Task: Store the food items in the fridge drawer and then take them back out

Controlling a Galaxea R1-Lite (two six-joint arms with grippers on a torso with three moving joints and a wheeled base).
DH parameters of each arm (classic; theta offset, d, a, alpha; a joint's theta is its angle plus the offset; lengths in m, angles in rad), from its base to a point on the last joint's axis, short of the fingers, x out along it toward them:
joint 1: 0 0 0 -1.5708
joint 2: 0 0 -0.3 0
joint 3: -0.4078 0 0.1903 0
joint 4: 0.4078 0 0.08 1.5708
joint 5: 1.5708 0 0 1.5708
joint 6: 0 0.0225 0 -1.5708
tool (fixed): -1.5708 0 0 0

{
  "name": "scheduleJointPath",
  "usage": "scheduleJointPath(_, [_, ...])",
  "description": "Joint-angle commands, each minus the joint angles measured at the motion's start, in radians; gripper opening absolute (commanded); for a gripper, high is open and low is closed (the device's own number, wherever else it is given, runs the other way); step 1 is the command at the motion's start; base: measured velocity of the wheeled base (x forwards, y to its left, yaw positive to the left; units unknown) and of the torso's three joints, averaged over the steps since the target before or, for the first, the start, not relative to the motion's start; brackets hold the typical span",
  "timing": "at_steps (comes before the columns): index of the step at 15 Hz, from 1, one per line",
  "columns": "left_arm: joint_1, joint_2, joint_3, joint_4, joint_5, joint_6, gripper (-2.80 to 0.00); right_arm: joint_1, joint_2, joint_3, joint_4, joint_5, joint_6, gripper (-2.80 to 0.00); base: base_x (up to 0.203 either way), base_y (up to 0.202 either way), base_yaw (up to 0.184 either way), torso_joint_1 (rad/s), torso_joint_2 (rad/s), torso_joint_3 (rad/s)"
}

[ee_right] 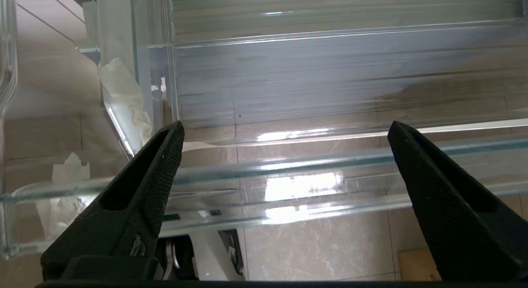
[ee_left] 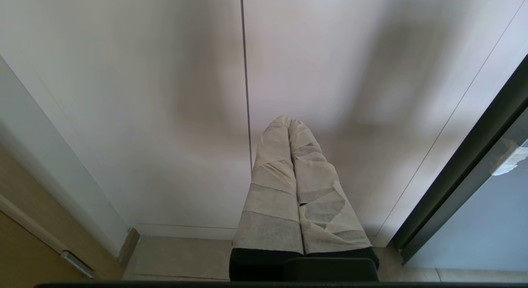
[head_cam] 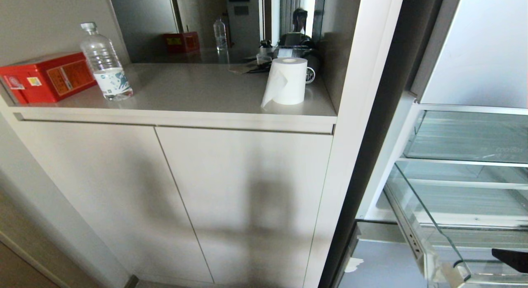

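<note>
My right gripper point(ee_right: 284, 131) hangs over the fridge drawer point(ee_right: 330, 81), its jaws spread wide and holding nothing; the two black fingers point(ee_right: 144, 193) stand well apart, one toward the drawer's side wall, the other further along its thick clear front lip; through the ribbed clear floor I see pale floor tiles point(ee_right: 313, 246) below the drawer; scraps of white tape point(ee_right: 123, 94) cling to the drawer's corner; in the head view only a dark tip of this gripper point(head_cam: 511, 258) shows, above the drawer's front edge point(head_cam: 437, 246), and the drawer stands pulled out of the fridge, with another clear bin point(head_cam: 470, 135) above it; I see no food item in the part of the drawer that is visible, so I cannot tell where it lies; my left gripper point(ee_left: 288, 123) is parked beside the drawer's fridge, in front of the pale cabinet doors point(ee_left: 165, 114), its taped fingers point(ee_left: 272, 189) pressed together on nothing; on the counter point(head_cam: 198, 94) above those doors stand a water bottle point(head_cam: 105, 63), a red box point(head_cam: 45, 77) and a paper roll point(head_cam: 288, 81).
</note>
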Motion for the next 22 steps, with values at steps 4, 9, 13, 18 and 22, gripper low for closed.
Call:
scheduleJointPath(4, [-0.001, 0.000, 0.000, 0.000, 0.000, 0.000, -2.80, -0.001, -0.072, 0.009, 0.072, -0.001, 0.001, 0.00, 0.000, 0.000, 0.000, 0.000, 0.00, 0.000])
scheduleJointPath(9, [-0.001, 0.000, 0.000, 0.000, 0.000, 0.000, -2.80, 0.000, -0.003, -0.081, 0.072, 0.010, 0.016, 0.00, 0.000, 0.000, 0.000, 0.000, 0.00, 0.000])
scheduleJointPath(13, [0.000, 0.000, 0.000, 0.000, -0.001, 0.000, -2.80, 0.002, 0.003, -0.132, -0.055, 0.091, 0.090, 0.00, 0.000, 0.000, 0.000, 0.000, 0.00, 0.000])
scheduleJointPath(18, [-0.001, 0.000, 0.000, 0.000, -0.001, 0.000, -2.80, 0.000, -0.160, -0.100, -0.142, 0.083, 0.116, 0.00, 0.000, 0.000, 0.000, 0.000, 0.00, 0.000])
scheduleJointPath(22, [-0.001, 0.000, 0.000, 0.000, -0.001, 0.000, -2.80, 0.001, -0.393, -0.075, -0.142, 0.090, 0.107, 0.00, 0.000, 0.000, 0.000, 0.000, 0.00, 0.000])
